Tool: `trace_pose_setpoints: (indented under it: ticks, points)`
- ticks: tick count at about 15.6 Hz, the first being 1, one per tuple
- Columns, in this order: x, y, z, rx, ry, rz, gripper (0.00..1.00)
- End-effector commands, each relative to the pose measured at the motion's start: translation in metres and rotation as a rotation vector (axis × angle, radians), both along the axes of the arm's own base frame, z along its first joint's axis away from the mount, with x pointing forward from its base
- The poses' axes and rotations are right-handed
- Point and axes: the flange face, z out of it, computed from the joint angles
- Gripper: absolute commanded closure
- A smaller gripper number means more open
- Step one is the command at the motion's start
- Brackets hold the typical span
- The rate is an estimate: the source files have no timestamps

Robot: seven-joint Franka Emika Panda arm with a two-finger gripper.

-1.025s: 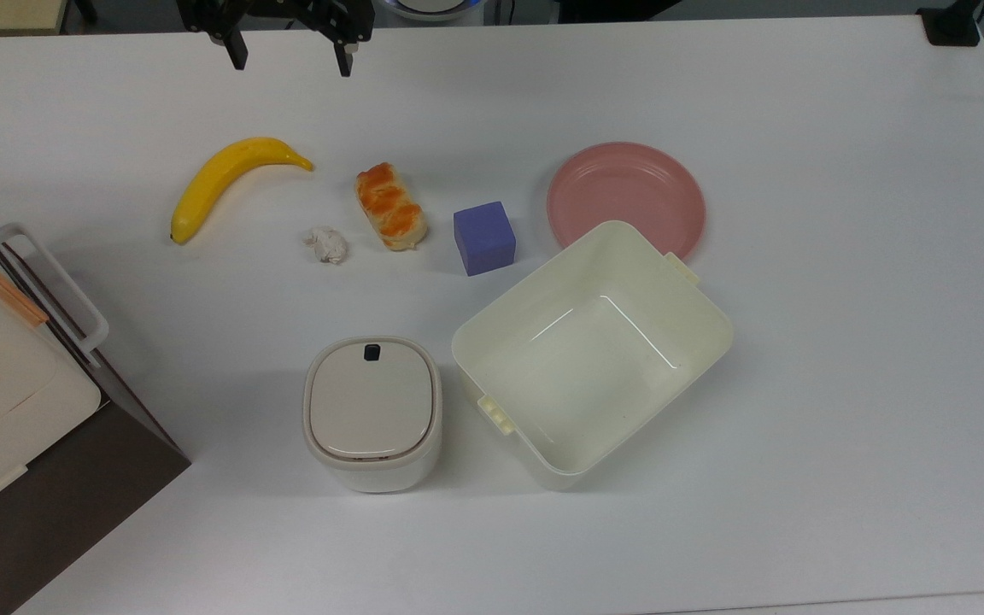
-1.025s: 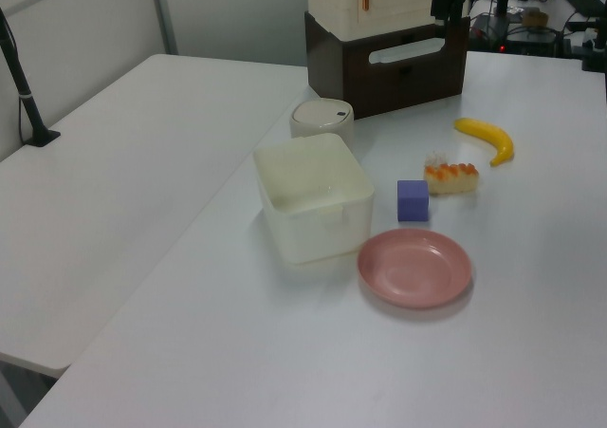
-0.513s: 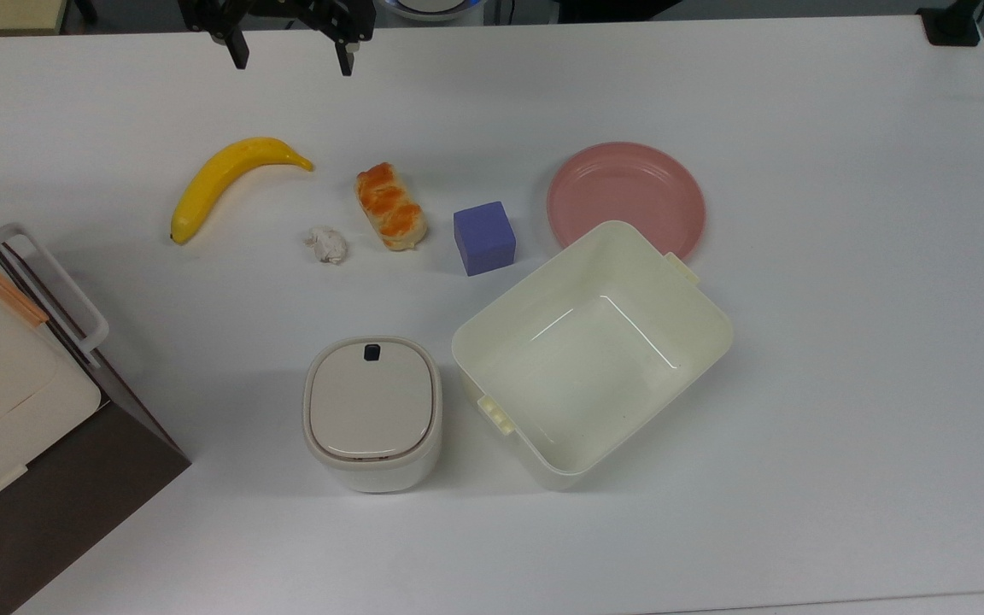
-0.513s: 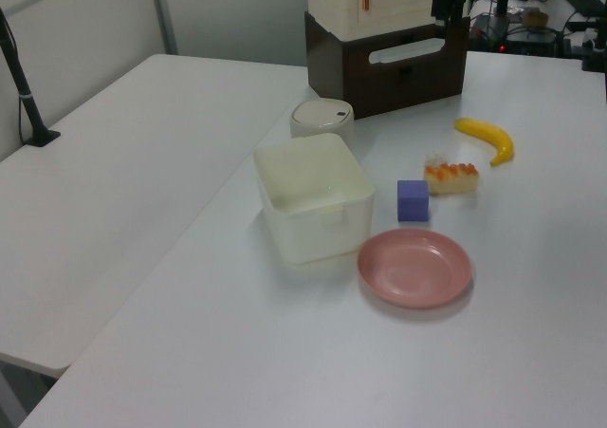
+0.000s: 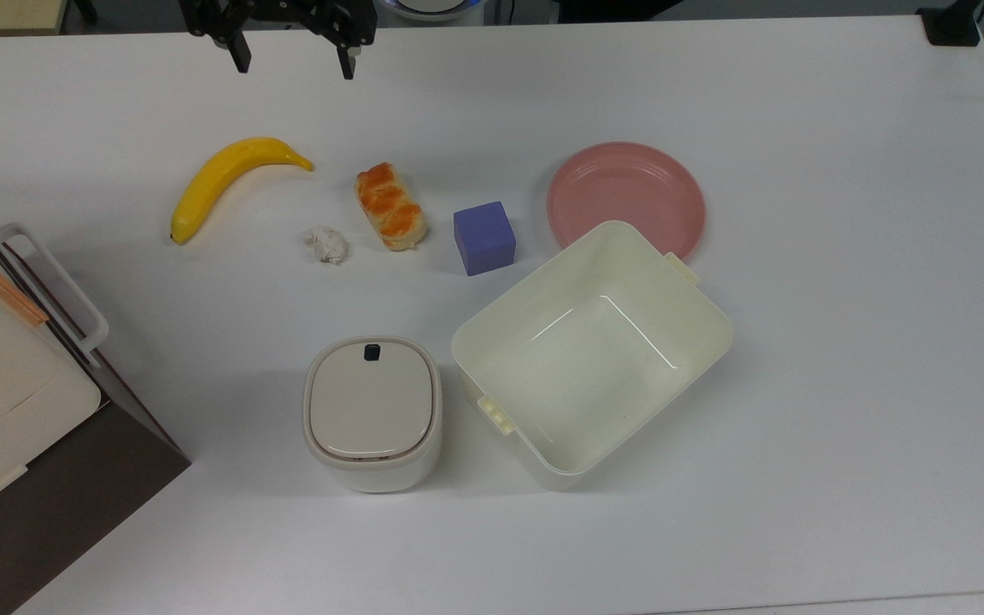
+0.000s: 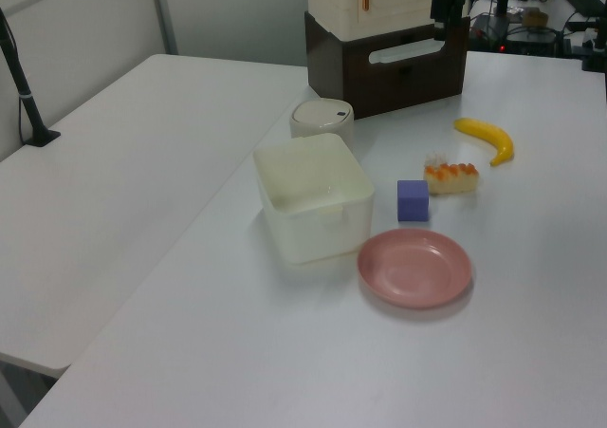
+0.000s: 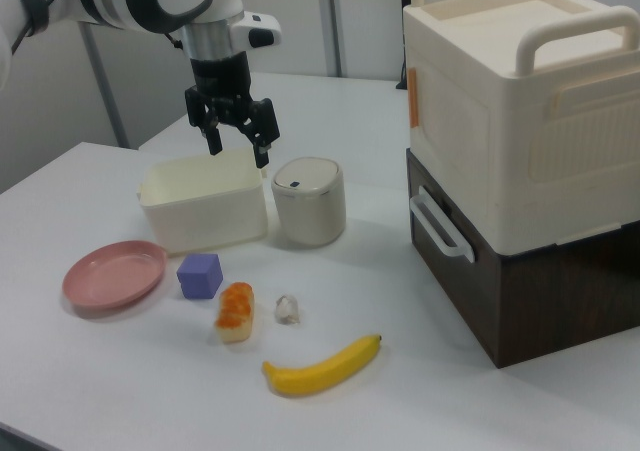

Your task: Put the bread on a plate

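Observation:
The bread point(image 5: 390, 207), a golden-brown bun with an orange glazed top, lies on the white table between a white wad and a purple cube; the right view shows the bread point(image 7: 236, 311) too. The pink plate point(image 5: 626, 198) sits bare at the top view's right of the cube, its near rim tucked behind the cream tub; the plate point(image 6: 414, 268) is whole in the left view. My gripper point(image 5: 292, 64) hangs open with nothing in it at the top view's upper edge, well apart from the bread. In the right view the gripper point(image 7: 238, 148) hovers high over the table.
A yellow banana point(image 5: 231, 179), a white wad point(image 5: 326, 244) and a purple cube point(image 5: 483, 237) lie in the bread's row. A large cream tub point(image 5: 592, 350) and a lidded white container point(image 5: 372, 412) stand nearer. A tall cream-and-brown box point(image 7: 520, 161) rises at the right view's right.
The gripper has hardly moved. The bread, plate and everything else on the table stay where they were.

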Motion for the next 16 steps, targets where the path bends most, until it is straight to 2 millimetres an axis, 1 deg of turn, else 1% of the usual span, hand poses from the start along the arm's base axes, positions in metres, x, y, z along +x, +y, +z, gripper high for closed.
trace_pose_setpoints:
  ticks: [1, 6, 8, 10, 11, 12, 13, 15, 16]
  points:
    - [-0.001, 0.008, 0.002, 0.013, 0.016, 0.018, 0.0]
    - [-0.004, 0.003, 0.006, 0.011, 0.002, 0.021, 0.0]
    - [-0.009, 0.006, 0.006, 0.007, 0.005, 0.044, 0.0]
    - [-0.013, 0.015, -0.005, -0.031, 0.035, 0.112, 0.0]
    - [-0.014, 0.032, -0.012, -0.063, 0.056, 0.154, 0.0]
    - [-0.012, 0.042, -0.02, -0.078, 0.054, 0.178, 0.0]
    - [-0.011, 0.047, -0.031, -0.081, 0.056, 0.179, 0.0]
    - [-0.007, 0.054, -0.039, -0.082, 0.044, 0.18, 0.0]
    - [-0.007, 0.058, -0.046, -0.082, 0.051, 0.177, 0.0]
